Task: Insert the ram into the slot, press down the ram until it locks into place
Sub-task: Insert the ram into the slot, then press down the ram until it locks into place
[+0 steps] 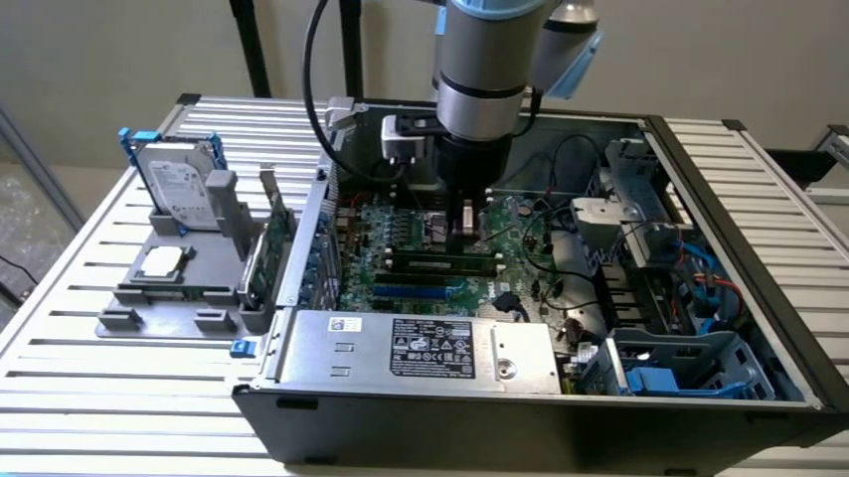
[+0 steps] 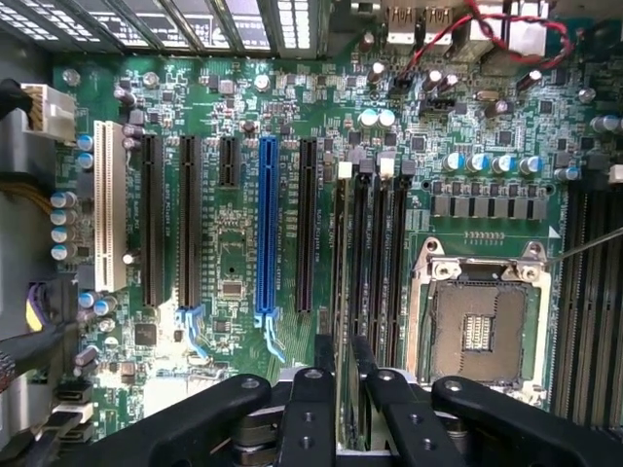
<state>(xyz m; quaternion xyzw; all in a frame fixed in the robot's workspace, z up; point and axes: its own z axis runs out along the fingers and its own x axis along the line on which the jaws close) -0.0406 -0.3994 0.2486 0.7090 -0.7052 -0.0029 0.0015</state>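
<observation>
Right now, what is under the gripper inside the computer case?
The ram, standing on edge along the black memory slots, lies under the gripper. Whether its lower edge is seated is hidden.

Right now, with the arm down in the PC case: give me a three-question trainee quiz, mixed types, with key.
1. True or false: a cooler covers the processor socket.
2. The gripper, shut on the ram, is at which? A the blue socket; B the black memory slots; C the white socket.
3. Fill in: outside the case, at the exterior view's left, a ___ stands in a blue bracket.
Key: 1 false; 2 B; 3 hard drive.
</observation>
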